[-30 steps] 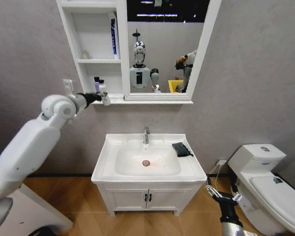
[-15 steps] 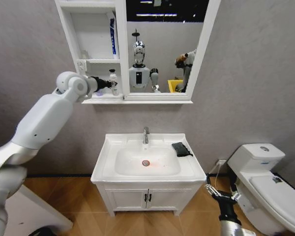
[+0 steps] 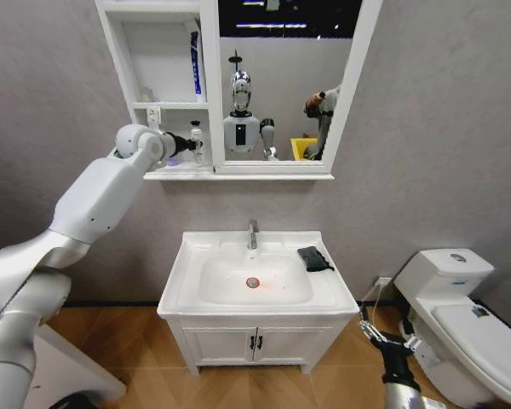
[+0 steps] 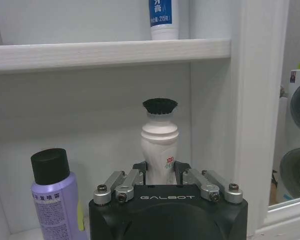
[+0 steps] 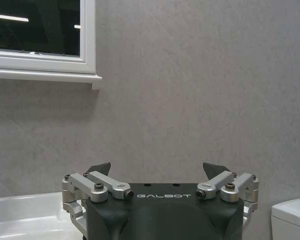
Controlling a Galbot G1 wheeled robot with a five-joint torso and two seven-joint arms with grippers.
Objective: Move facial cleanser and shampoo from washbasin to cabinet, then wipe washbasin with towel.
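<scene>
Pinching a white ribbed-neck bottle [image 4: 160,145], left gripper [image 4: 160,176] jaws inside matte cabinet [image 3: 124,51].

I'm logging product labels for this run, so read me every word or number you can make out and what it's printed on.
"GALBOT": on the left hand housing, shut on the white bottle.
"GALBOT": on the right hand housing.
"215": on the blue-labelled tube on the upper cabinet shelf; the large character above it is "膏".
Red mark on the white bottle: too small to read.

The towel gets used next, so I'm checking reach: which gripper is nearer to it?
Right. The right gripper is held beside the vanity, higher than the towel; the left gripper is up in the cabinet.
</scene>
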